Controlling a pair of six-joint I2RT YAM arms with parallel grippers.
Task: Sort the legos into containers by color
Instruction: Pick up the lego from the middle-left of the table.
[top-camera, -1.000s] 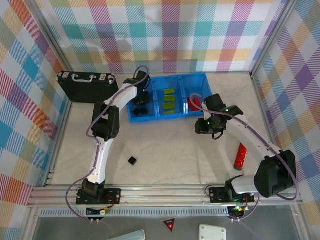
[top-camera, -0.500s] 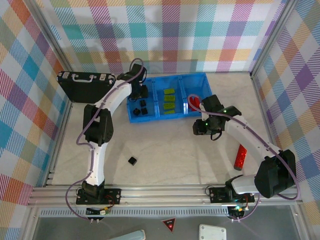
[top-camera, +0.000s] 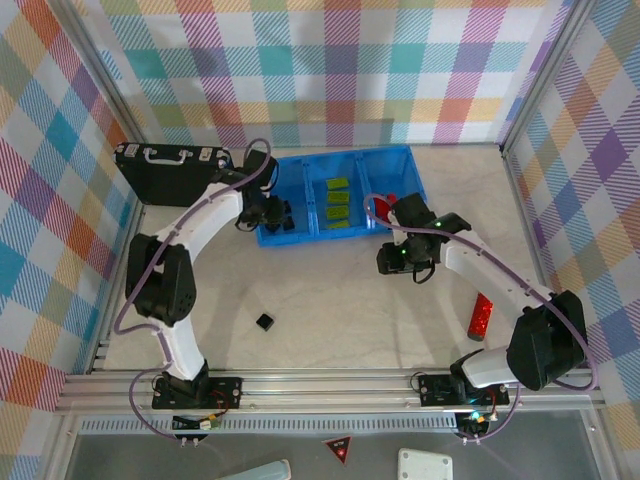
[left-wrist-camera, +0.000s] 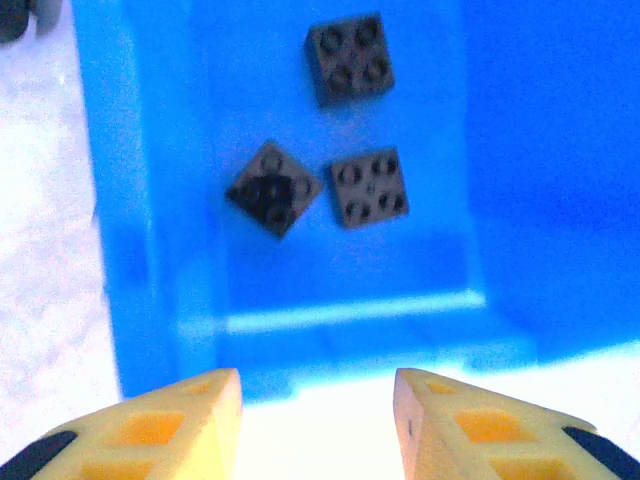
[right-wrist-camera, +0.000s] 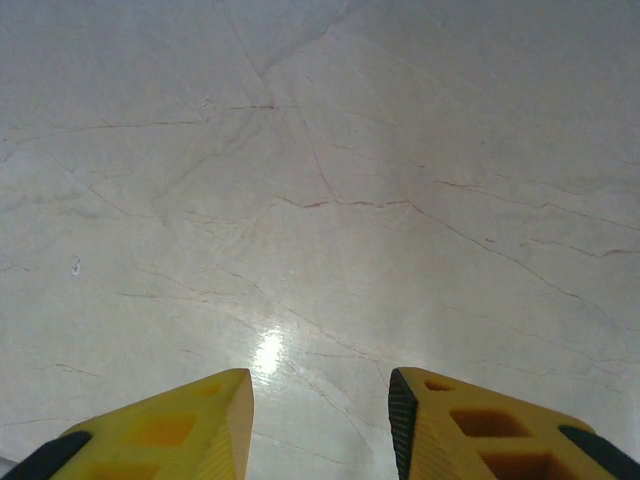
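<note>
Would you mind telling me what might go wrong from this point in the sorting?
The red brick lies close beside the right arm; a sweep might knock it away.
The left gripper, open and empty, hangs close to the blue bin; a low move could bump it.
The loose black brick on the table could be overlooked.

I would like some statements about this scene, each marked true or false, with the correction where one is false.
Three small black studded plastic bricks lie in one compartment of the bright blue plastic bin. True.
The lime-green bricks lie in the bin's right compartment. False: they lie in the middle one.
One black cube lies on the table outside the bin. True.
The left pincer holds a black brick. False: its jaws are apart and empty.
</note>
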